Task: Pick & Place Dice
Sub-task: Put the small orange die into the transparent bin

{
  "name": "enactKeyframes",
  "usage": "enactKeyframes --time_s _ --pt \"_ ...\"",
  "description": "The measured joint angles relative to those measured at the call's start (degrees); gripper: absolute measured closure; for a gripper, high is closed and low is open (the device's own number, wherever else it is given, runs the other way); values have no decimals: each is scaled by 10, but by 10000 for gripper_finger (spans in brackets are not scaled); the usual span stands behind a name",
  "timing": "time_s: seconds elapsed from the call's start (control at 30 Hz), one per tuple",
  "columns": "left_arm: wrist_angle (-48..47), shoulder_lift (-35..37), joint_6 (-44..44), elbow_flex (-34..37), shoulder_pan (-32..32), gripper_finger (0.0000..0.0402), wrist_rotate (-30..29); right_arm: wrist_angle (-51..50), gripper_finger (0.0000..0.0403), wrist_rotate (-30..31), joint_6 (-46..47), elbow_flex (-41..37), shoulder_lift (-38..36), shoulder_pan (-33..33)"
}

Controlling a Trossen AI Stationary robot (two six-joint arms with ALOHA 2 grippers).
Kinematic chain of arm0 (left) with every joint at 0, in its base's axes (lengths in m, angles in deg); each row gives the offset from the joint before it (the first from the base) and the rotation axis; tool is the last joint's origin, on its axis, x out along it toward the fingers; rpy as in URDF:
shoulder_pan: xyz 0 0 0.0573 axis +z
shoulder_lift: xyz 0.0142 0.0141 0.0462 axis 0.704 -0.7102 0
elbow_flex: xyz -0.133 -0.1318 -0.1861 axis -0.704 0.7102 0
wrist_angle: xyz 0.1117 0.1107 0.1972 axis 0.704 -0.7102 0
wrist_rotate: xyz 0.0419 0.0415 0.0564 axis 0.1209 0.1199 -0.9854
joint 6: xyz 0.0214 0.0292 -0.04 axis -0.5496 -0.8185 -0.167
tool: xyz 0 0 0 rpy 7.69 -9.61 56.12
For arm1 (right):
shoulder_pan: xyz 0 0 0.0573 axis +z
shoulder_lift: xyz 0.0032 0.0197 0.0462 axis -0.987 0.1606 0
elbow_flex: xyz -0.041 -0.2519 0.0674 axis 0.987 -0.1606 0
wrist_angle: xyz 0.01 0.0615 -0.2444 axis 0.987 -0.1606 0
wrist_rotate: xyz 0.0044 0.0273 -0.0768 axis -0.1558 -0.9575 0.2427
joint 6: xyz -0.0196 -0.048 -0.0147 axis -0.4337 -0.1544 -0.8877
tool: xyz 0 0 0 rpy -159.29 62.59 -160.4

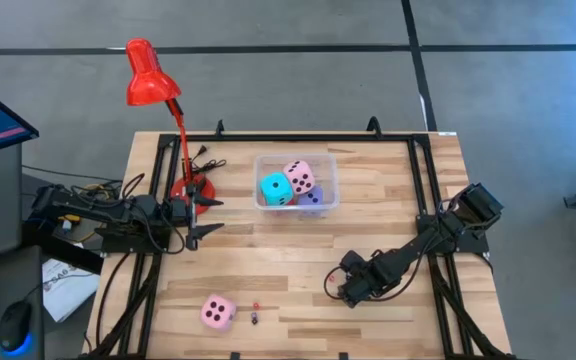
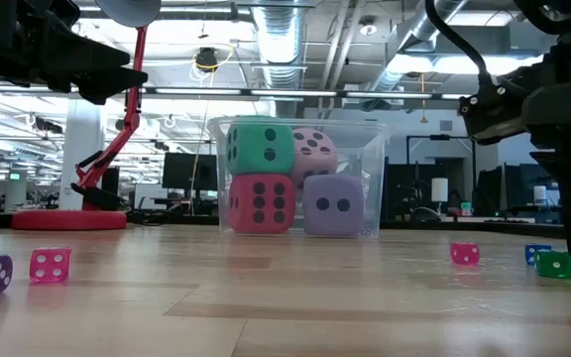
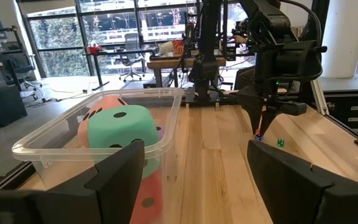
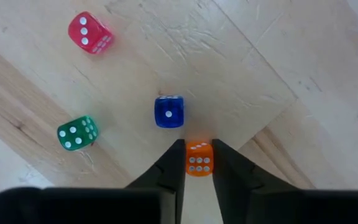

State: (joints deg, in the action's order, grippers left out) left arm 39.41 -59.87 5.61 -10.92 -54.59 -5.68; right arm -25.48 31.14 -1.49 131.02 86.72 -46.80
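On pale wooden table, office behind.

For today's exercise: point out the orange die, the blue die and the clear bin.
orange die (image 4: 199,159), right wrist view, its top face, between the right gripper's fingers.
blue die (image 4: 168,111), right wrist view, its top face.
clear bin (image 1: 329,181), high view, its right rim.

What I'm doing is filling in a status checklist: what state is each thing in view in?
Bin: open-topped, holding four big dice.
Pink die: loose on the table, outside the bin.
Left gripper: open, empty.
Right gripper: shut on the orange die, which sits on the table.
Blue die, green die, red die: loose, untouched.
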Motion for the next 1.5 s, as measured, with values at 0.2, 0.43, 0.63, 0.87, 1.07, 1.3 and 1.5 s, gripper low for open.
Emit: enactKeyframes --time_s 0.2,0.43,0.63,0.87,1.07,1.3,1.5 --pt "0 0 0 0 0 128 0 -10 350 -9 0 8 -2 0" --pt "0 0 0 0 0 128 0 -53 352 1 -43 24 -62 -10" --pt "1 0 0 0 0 128 2 -133 352 55 -85 28 -144 -45" --pt "1 0 0 0 0 128 2 -138 350 155 -168 28 -234 -121" --pt "1 0 0 0 0 128 1 -68 350 232 -257 28 -263 -194" --pt "1 0 0 0 0 128 -1 31 350 249 -349 28 -245 -258" --pt "2 -5 0 0 0 128 -1 76 350 242 -376 29 -227 -299"
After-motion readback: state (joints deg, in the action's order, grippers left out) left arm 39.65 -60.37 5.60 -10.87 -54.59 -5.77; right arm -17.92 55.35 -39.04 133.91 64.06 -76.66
